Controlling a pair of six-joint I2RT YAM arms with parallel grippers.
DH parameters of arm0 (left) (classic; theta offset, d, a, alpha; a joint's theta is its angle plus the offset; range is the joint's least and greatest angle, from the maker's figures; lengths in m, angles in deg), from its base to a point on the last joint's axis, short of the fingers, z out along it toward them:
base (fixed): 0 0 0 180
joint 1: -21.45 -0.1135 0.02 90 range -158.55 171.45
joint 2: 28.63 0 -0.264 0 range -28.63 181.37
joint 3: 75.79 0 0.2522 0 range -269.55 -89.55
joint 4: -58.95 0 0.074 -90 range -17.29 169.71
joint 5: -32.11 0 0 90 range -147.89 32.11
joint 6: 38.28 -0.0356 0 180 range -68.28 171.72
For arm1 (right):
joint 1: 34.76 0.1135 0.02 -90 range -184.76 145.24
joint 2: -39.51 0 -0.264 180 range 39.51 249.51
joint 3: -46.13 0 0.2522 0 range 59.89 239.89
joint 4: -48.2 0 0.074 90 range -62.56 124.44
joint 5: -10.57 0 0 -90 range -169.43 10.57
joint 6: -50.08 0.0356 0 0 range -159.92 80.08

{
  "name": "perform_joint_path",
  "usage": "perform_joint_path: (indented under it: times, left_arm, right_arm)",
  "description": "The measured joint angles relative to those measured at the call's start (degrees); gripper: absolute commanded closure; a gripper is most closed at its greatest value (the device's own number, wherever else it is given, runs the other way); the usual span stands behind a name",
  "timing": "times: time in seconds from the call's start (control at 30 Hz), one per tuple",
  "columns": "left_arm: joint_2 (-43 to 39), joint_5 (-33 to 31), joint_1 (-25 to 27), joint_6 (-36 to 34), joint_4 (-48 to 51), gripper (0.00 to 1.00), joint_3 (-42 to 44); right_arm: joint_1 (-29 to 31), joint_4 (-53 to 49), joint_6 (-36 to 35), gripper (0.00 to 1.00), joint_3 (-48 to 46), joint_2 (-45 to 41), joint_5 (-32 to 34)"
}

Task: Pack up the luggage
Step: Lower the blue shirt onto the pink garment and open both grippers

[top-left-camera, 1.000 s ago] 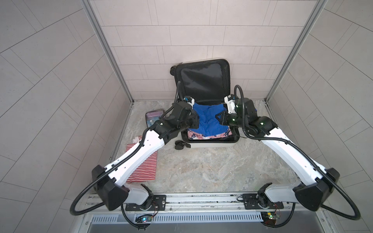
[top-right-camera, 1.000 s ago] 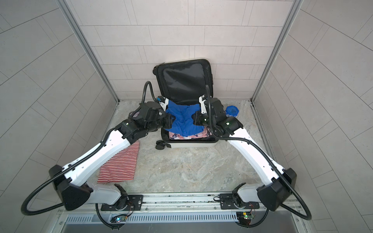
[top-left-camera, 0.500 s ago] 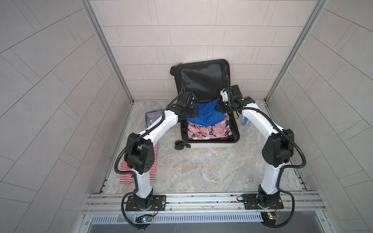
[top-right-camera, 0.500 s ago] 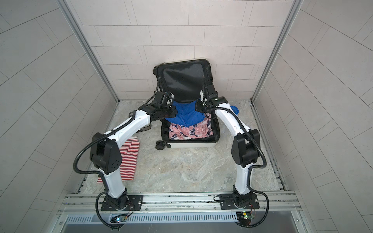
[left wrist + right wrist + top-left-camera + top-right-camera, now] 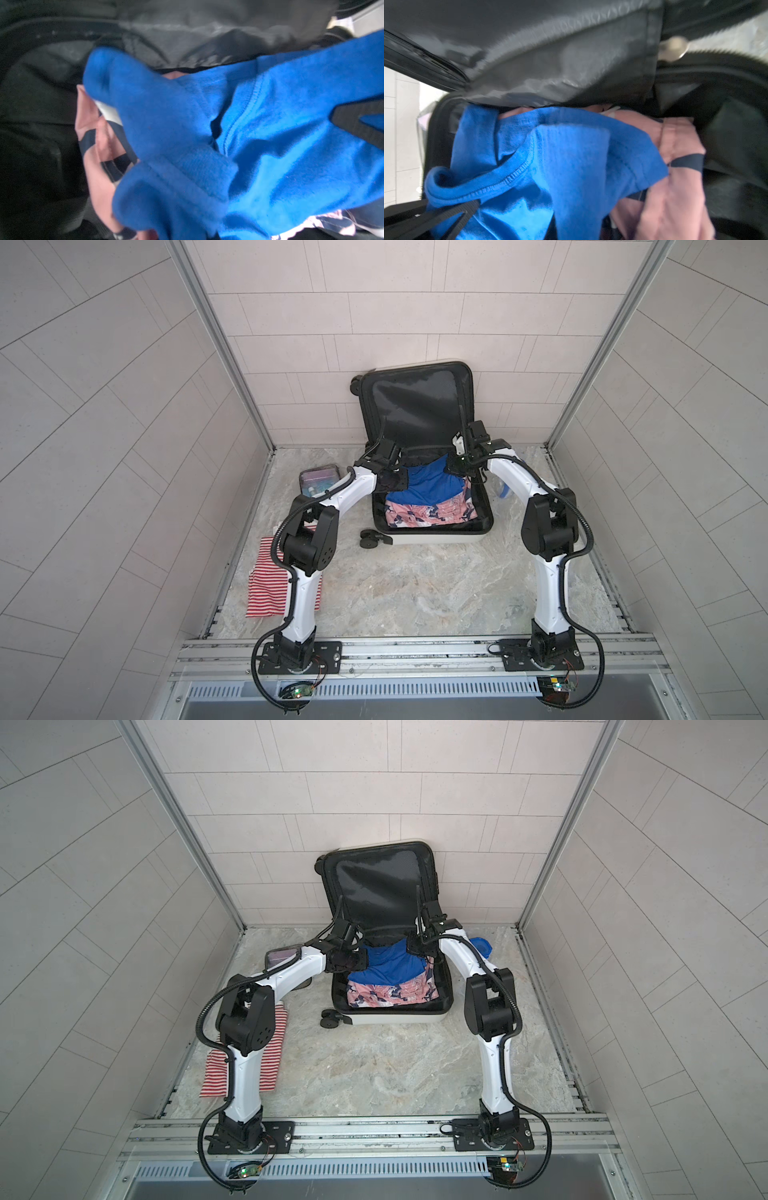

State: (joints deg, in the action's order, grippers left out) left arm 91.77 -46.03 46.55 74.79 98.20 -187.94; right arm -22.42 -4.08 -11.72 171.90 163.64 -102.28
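Left gripper (image 5: 402, 483) and right gripper (image 5: 454, 465), each pinching the blue shirt (image 5: 432, 486), have pulled it back toward the luggage (image 5: 436, 537) hinge, uncovering the floral garment (image 5: 428, 515); packing looks unfinished.

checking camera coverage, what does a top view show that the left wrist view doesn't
Only a top view: the whole luggage with its lid raised, plus the striped cloth and clear pouch outside it. Only the left wrist view: the blue garment's seam stitching up close. Both: the blue garment lying over the pink patterned garment, and the black lining.
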Motion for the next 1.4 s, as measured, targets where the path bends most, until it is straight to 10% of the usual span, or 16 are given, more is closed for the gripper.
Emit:
perform_joint_path:
  times: [0.6, 0.97, 1.2, 1.4]
  left_arm:
    - [2.6, -1.2, -1.4, 0.3, 2.3, 0.92, -3.4]
    - [4.1, -1.6, -1.6, 0.3, 2.8, 0.89, -3.6]
    - [4.1, -2.1, -1.7, 0.2, 3.4, 0.48, -3.8]
    - [3.3, -2.9, -1.9, 0.0, 4.3, 0.44, -4.2]
  right_arm:
    - [0.0, -0.5, -2.8, 0.47, -0.4, -0.8, 3.7]
    - [0.1, -1.2, -2.7, 0.44, -3.1, -11.6, 7.6]
    - [2.6, 0.0, -2.8, 0.50, -6.6, -15.0, 8.3]
    - [5.4, 1.0, -2.6, 0.65, -10.0, -14.7, 7.8]
